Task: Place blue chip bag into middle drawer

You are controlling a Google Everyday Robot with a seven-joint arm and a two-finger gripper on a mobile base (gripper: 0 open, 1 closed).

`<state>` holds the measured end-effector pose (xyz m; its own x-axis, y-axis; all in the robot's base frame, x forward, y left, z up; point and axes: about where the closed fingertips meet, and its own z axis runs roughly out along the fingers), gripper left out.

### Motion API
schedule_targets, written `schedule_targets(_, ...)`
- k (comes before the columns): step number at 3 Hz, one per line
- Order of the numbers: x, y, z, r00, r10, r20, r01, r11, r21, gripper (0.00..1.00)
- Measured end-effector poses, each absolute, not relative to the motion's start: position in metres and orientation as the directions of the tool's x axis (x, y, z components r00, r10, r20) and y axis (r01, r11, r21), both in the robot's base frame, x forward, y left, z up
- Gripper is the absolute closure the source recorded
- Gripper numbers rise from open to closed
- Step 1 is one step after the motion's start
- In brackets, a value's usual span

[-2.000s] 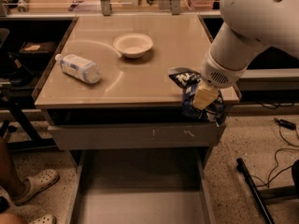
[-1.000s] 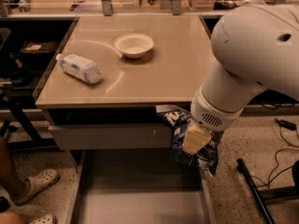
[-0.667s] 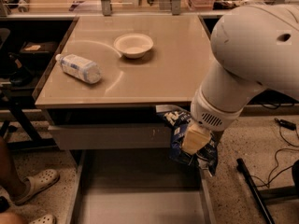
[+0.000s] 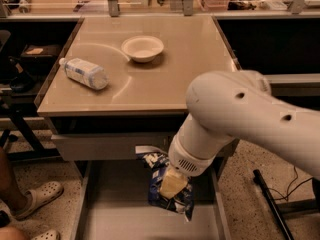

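My gripper [image 4: 172, 186] is shut on the blue chip bag [image 4: 165, 179], a crinkly dark-blue bag with white lettering. It hangs upright from my fingers, over the open middle drawer [image 4: 120, 224], right of the drawer's centre. The drawer is pulled out below the counter, with a plain light-grey floor and low side walls. My white arm [image 4: 250, 119] reaches down from the right and hides the counter's front right corner.
On the tan counter [image 4: 150, 79] lie a clear plastic water bottle [image 4: 84, 73] at the left and a white bowl [image 4: 142, 48] at the back centre. A person's feet in white clogs [image 4: 37, 199] stand at the left. A black stand leg [image 4: 272, 204] is on the floor at the right.
My gripper has carried the chip bag off the counter's front right edge, down and to the left, in front of the cabinet and over the open drawer. The bottle and bowl have not moved.
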<state>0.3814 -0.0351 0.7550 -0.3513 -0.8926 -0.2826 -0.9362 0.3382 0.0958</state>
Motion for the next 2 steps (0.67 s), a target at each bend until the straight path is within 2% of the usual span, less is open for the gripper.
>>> schedule_targets(1, 0.3704, -0.0017, 0.7044, -0.360, -0.873, -0.330, -0.930, 0.308, 0.201, 1.00)
schedule_targets(2, 0.3717, 0.0008, 0.6974, -0.367, -0.867, -0.337, -0.927, 0.310, 0.213, 1.00)
